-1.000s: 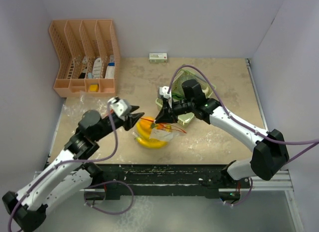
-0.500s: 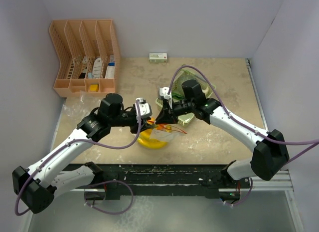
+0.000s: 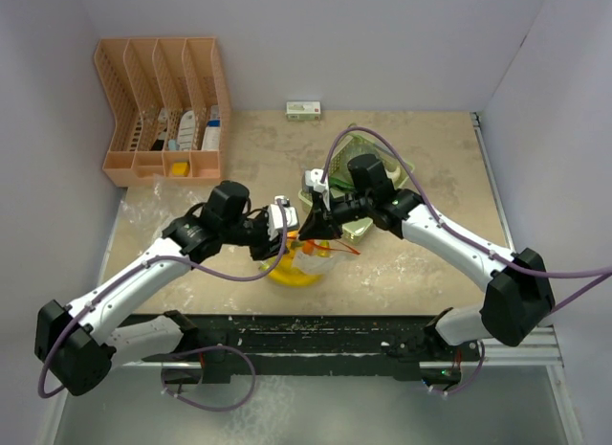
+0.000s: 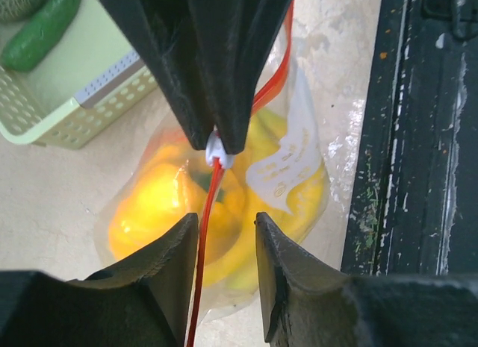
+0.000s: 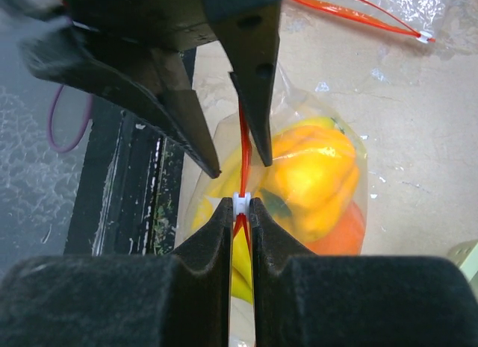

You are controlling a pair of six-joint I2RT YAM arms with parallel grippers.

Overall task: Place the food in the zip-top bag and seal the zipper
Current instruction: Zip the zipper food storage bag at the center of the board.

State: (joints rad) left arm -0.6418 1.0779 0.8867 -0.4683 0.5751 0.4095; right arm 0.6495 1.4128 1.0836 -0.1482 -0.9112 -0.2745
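zip-top bag holds yellow bell pepper and other produce; right gripper pinches its slider, left gripper narrowly parted astride the zipper; basket at 1 o'clock holds cucumber.

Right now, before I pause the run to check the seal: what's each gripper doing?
Left gripper: open, fingers either side of the zipper, not gripping.
Right gripper: shut on the slider.

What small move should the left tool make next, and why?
Probably close the left tool on the red zipper strip: it straddles the strip, not yet gripping, while the right tool pinches the white clip just beyond it.
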